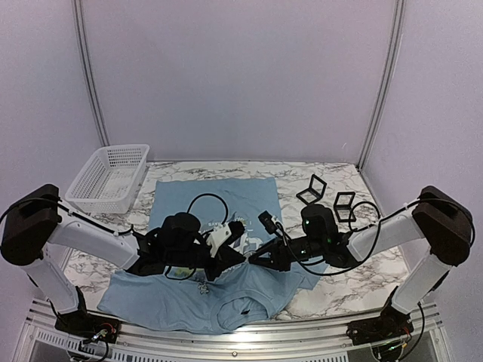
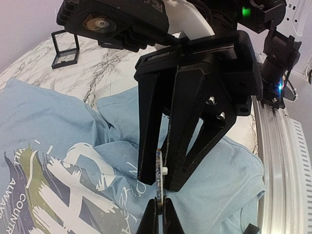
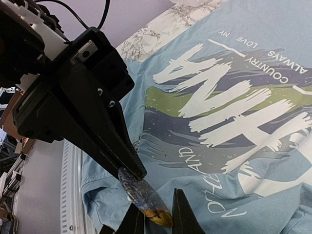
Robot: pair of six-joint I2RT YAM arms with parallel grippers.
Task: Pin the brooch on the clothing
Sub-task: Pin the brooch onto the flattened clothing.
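The left gripper (image 3: 132, 171), pressed together, pinches the brooch (image 3: 144, 197) above the shirt's (image 2: 219, 170) near part. The right gripper (image 3: 155, 218), narrowly spread, flanks the brooch's other end; whether it touches cannot be told.

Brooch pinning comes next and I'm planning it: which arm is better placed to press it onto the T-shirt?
Probably left: the left gripper is shut on the brooch above the T-shirt. The right gripper only flanks its end with its fingertips; grip unclear.

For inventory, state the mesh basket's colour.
White; the plastic mesh basket shows best from the top view.
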